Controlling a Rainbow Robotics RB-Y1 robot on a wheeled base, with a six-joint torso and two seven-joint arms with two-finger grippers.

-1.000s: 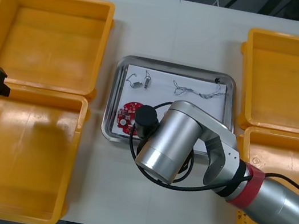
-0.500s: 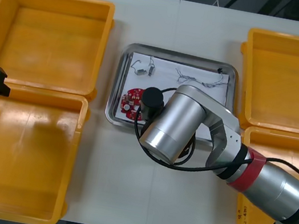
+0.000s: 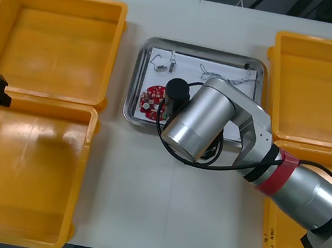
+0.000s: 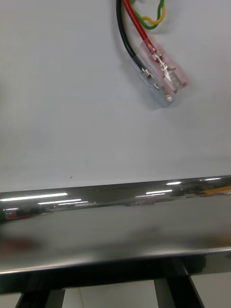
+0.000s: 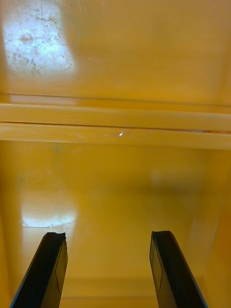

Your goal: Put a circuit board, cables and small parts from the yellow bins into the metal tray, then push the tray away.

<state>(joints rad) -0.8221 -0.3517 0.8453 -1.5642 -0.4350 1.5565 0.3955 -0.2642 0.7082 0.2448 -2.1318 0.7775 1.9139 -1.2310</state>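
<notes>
Over at the left, the left claw hangs spread above a yellow bin. On the worktop between the bins sits the metal tray, holding a red circuit board, small metal parts and a red, black and yellow cable. The right claw, fingers apart, is right at the tray's near rim.

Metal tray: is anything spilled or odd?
Nothing stands out. The red circuit board, small metal parts and cables lie inside the metal tray, none over its rim. The right gripper is at its near rim, the left gripper over a yellow bin.
</notes>
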